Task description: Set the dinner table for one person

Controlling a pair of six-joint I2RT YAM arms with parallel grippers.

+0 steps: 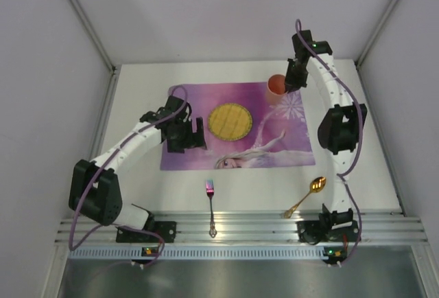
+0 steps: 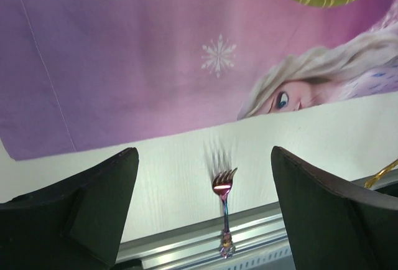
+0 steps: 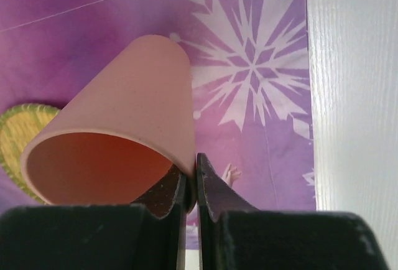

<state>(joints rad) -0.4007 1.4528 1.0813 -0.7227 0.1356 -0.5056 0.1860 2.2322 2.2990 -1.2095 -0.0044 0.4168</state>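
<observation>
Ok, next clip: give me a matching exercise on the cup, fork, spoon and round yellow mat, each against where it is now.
Things:
1. cup
2. fork
3. spoon
4. round yellow mat

Places:
A. middle of the purple placemat
B. white tabletop, near edge, right side
C. rim pinched by the right pincer, over the placemat's far right corner
D. white tabletop, near edge, centre

Pairs: 1-C, 2-D, 3-B, 4-A.
</observation>
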